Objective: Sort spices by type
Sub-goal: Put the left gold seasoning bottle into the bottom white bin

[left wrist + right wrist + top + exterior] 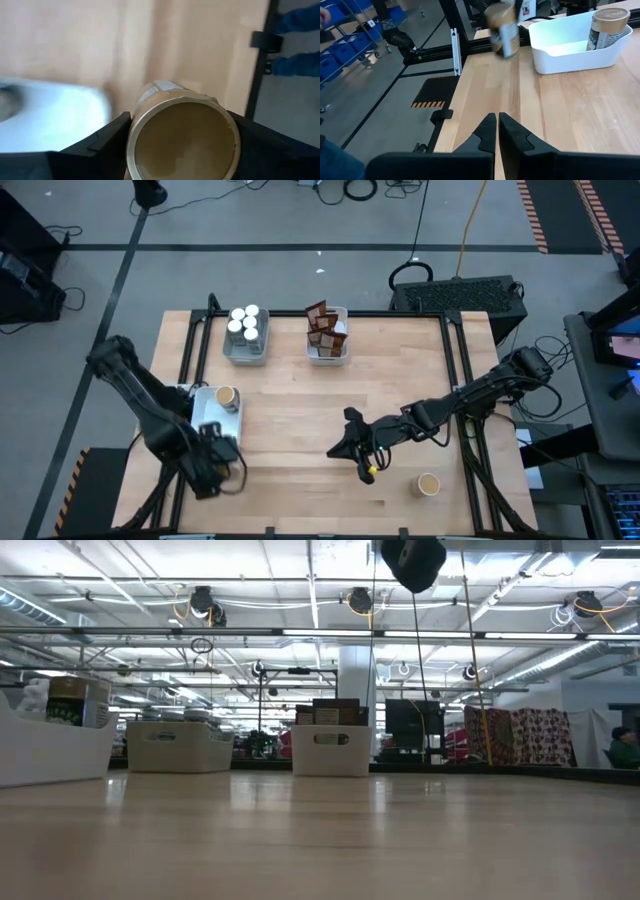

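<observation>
At lower left, our left gripper (182, 150) clamped a tan-topped jar (183, 141); our right gripper (497, 131), lower centre, was closed and empty.

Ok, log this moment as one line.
left claw: shut on tan-topped jar, near white tray | right claw: shut, empty | tan-topped jar on table: waiting

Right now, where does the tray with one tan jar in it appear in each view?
High: tray at the table's left edge.
Low: far left, the nearest tray.
Left wrist: a pale blur beside the held jar.
Right wrist: upper right.
Landmark: the tan jar standing in it, seen in all views, but only as a blur in the left wrist view.
</observation>
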`<state>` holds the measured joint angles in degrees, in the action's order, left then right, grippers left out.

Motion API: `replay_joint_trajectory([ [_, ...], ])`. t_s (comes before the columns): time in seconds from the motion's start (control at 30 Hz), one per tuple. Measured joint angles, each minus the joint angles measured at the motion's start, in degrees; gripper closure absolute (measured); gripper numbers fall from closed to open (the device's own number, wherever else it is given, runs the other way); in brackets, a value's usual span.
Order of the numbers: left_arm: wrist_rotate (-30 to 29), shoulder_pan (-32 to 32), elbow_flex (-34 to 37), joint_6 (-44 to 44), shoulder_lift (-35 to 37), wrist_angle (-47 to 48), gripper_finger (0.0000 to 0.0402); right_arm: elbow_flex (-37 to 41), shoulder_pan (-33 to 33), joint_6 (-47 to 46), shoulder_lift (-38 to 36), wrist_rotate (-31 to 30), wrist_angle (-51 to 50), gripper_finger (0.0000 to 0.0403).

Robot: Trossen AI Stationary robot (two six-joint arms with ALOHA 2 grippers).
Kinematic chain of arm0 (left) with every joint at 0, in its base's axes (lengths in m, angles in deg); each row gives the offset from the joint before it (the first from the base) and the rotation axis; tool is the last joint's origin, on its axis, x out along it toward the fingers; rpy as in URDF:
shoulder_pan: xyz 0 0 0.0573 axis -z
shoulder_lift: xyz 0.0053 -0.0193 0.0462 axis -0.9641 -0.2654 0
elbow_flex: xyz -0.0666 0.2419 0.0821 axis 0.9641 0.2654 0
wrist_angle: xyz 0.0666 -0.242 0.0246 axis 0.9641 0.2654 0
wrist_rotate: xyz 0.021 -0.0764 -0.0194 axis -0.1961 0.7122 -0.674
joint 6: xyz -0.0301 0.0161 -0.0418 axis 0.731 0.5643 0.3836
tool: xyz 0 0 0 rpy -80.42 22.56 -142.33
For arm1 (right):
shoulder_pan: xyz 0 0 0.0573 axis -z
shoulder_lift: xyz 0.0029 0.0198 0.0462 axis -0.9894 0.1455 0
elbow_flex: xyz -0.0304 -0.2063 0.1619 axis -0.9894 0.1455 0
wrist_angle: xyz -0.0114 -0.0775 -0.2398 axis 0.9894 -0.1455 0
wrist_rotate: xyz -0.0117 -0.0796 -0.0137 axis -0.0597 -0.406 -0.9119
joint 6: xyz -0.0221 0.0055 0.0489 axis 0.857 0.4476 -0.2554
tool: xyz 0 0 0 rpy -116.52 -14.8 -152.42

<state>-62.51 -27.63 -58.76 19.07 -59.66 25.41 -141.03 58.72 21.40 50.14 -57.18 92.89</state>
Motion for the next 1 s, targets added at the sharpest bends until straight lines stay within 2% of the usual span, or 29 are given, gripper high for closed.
replay_joint_trajectory([
  [0.23,-3.9,-4.3,0.0,0.2,10.2,14.4,0.0120,0.0,0.1,1.1,0.0,0.0,0.9,0.0403],
  [0.43,-3.9,-7.6,0.0,-3.5,12.5,24.6,0.0120,0.0,0.1,1.0,0.0,0.0,0.9,0.0403],
  [0.63,-4.0,-10.4,2.4,-10.2,12.0,24.0,0.0120,0.0,0.1,0.7,0.0,0.0,0.9,0.0403],
  [0.8,-3.6,-13.2,6.2,-9.0,11.6,23.9,0.0120,0.0,0.0,0.7,0.0,0.0,0.8,0.0403],
  [1.0,-0.1,-15.3,11.8,-10.4,11.9,20.9,0.0120,0.0,-0.1,0.7,0.0,0.2,0.7,0.0403],
])
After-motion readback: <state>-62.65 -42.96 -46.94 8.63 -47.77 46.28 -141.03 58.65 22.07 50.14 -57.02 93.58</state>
